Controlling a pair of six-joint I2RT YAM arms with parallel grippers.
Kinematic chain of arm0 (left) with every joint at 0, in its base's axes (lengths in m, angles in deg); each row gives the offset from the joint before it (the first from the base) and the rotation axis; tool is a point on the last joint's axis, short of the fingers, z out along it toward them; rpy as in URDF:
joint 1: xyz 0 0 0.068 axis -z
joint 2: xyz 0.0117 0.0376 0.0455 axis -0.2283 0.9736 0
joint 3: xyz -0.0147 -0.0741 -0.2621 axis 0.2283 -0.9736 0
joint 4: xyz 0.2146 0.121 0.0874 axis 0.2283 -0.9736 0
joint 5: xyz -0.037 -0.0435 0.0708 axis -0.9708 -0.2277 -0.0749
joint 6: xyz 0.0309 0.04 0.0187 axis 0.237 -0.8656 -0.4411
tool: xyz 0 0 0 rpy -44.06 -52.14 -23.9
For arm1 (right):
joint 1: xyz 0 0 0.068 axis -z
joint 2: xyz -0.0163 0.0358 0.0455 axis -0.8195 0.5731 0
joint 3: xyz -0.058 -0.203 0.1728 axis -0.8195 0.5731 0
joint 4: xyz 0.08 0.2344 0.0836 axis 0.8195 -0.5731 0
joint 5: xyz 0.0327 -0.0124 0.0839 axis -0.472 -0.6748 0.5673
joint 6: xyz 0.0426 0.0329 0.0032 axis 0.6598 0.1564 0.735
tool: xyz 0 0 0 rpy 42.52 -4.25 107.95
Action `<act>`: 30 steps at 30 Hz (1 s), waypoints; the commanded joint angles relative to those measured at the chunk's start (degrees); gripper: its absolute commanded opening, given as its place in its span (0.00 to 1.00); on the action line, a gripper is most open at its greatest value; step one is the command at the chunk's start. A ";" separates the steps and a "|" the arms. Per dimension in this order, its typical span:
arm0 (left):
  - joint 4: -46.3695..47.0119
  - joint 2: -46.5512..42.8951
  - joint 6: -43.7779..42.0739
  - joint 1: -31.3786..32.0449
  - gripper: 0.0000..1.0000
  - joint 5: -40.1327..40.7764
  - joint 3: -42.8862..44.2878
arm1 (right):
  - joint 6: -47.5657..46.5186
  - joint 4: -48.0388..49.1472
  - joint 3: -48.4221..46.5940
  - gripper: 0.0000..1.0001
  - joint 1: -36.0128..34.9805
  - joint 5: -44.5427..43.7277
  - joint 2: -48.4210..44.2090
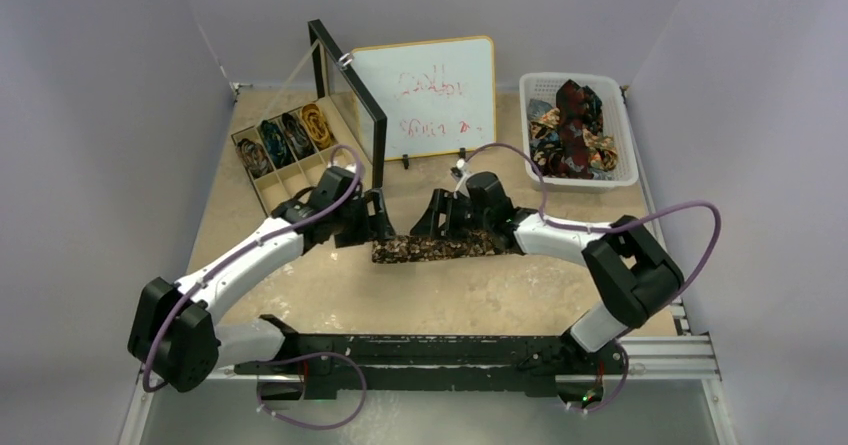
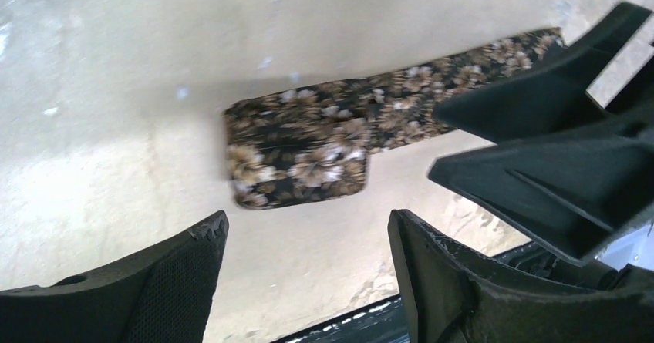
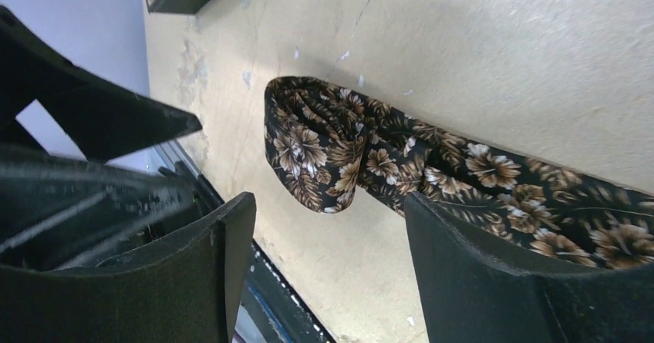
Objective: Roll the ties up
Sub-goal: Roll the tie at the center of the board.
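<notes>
Brown floral tie lying flat just in front of whiteboard, one end folded over; left gripper wide open, empty, by fold; right gripper wide open, hovering above strip, gripping nothing

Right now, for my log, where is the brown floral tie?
Top view, centre: the tie lies beneath the left gripper and right gripper, nearer than the whiteboard.

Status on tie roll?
Left tool open, right tool open, neither gripping. Brown floral tie flat on table, one end folded over. Tools close together above it.
</notes>
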 commanded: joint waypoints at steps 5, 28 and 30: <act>5.18 -6.71 0.05 -8.11 0.79 -8.28 -8.83 | 0.45 0.68 -4.07 0.69 -4.74 -0.48 6.29; 12.10 -7.69 -1.26 -17.96 0.81 -21.10 -17.01 | -1.95 -3.59 -7.54 0.45 -3.66 -0.46 11.57; 12.78 -7.32 -1.49 -17.96 0.81 -21.19 -17.01 | -2.04 -3.16 -7.63 0.43 -3.44 0.31 12.30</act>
